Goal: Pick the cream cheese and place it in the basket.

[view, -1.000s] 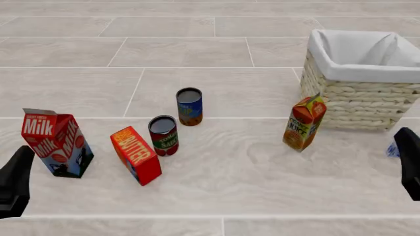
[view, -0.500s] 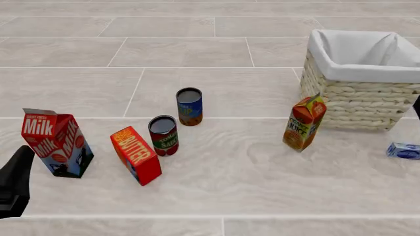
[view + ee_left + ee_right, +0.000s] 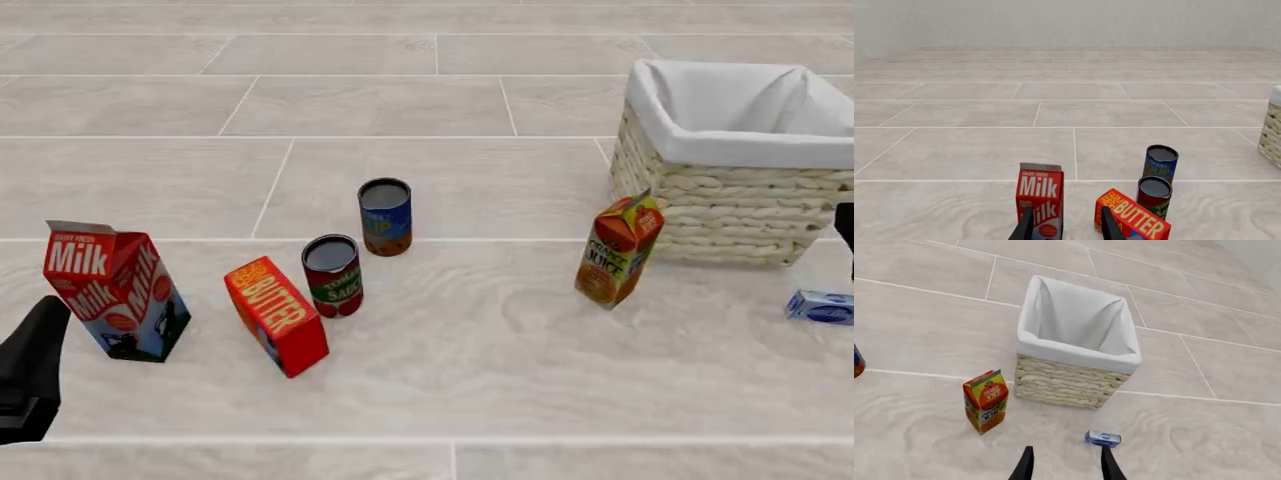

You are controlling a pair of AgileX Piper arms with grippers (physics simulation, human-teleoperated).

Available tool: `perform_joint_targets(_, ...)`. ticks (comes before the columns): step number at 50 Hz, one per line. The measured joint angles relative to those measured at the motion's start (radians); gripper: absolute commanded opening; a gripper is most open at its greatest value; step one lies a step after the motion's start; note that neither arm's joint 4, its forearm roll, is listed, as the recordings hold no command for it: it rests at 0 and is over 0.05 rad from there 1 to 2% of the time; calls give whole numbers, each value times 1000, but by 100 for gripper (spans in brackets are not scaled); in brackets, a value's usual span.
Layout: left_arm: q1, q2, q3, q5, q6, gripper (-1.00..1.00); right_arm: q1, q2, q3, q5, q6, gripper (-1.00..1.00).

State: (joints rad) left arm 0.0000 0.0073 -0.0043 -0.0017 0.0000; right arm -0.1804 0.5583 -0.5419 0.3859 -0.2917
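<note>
Change since earlier frame: right arm, which one second ago covered the cream cheese at the table's right edge, has pulled back; only a dark sliver of it shows at that edge in the front view, and the box is now in plain sight. Nothing else has shifted.
Cream cheese (image 3: 821,306): lying flat on the table near the right edge, just in front of the basket's front right corner and apart from it; nothing touches it.
Basket (image 3: 707,200): standing upright toward the far right of the table, white lining folded over the rim, interior holding only cloth.
Right gripper (image 3: 1065,465): raised above the table, fingers parted with nothing between them; cream cheese (image 3: 1103,438) sits just beyond the fingertips, nearer one finger.
Left gripper (image 3: 1066,225): low at the near left edge, fingers spread and unloaded, pointed at the milk carton and butter box.
Milk carton (image 3: 114,290): upright near the left edge.
Butter box (image 3: 276,315): tilted, just right of the milk carton.
Two cans (image 3: 334,275): upright, close together, left of centre.
Juice carton (image 3: 618,250): leaning, just left of the basket, not touching it.
</note>
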Motion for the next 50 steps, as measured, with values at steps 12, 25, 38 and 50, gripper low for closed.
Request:
perform_joint_targets(12, 0, 0, 0, 0, 0, 100, -41, 135, -64, 40, -151, 100)
perform_joint_targets(25, 0, 0, 0, 0, 0, 100, -98, 301, -123, 63, -327, 100)
perform_joint_targets(38, 0, 0, 0, 0, 0, 100, -136, 458, -218, 105, -485, 100)
perform_joint_targets(50, 0, 0, 0, 0, 0, 100, -162, 599, -263, 126, -616, 100)
